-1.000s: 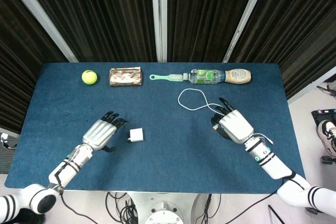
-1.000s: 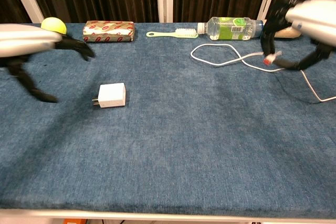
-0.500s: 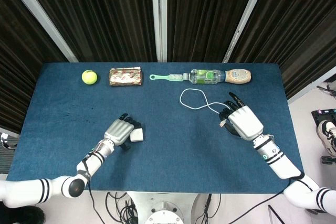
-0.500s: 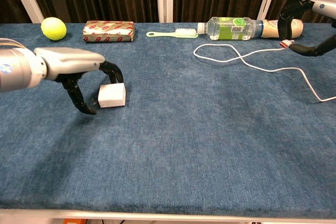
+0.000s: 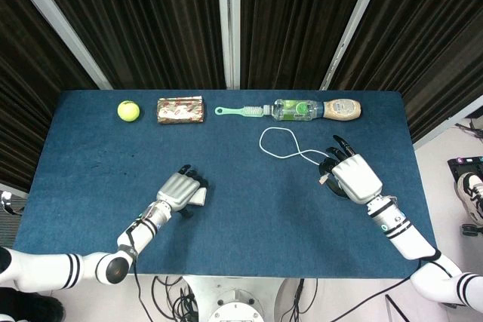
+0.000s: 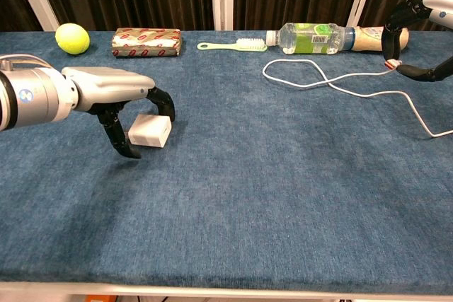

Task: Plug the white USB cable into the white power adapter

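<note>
The white power adapter lies slightly tilted on the blue table, left of centre, and shows as a white corner from above. My left hand curls over it and grips it, fingers on its far side and thumb on its near side. The white USB cable loops across the right half of the table. My right hand hovers at the right and pinches the cable's plug end, held well above the cloth.
Along the far edge stand a yellow tennis ball, a wrapped package, a green brush, a clear bottle and a beige bottle. The cable's tail runs off the right side.
My left hand reached the adapter and closed around it, tilting it. My right hand carried the plug end a little right and farther back, dragging the cable.
</note>
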